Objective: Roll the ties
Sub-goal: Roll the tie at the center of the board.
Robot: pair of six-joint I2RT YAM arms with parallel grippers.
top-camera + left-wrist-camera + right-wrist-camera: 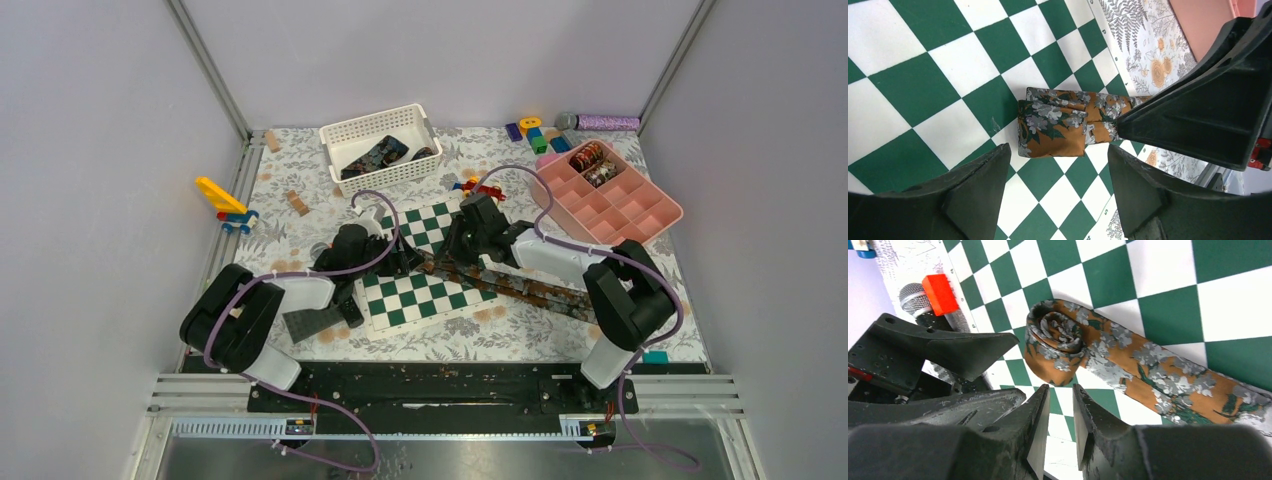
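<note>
Two grippers meet over one tie. The left gripper [1058, 161] has its jaws wide apart with nothing between them. The right gripper [1061, 390] has its jaws only a narrow slot apart, and bare board shows through the gap.

Just ahead of both lies the orange-brown fabric tie with grey and green flowers [1148, 375]. One end is wound into a small loose coil [1055, 340] that rests on the green-and-white chequered board [420, 300]. In the left wrist view a right finger [1198, 110] reaches the strip just behind the coil; I cannot tell whether it presses down. The unrolled length runs flat across the board and off its edge onto the floral-patterned tabletop [280, 235], towards the right arm.

Farther back, a white slotted plastic basket [345, 133] holds dark ties [375, 155]. A pink compartment tray [650, 215] holds small coiled ties [590, 158] in its far corner cells.
</note>
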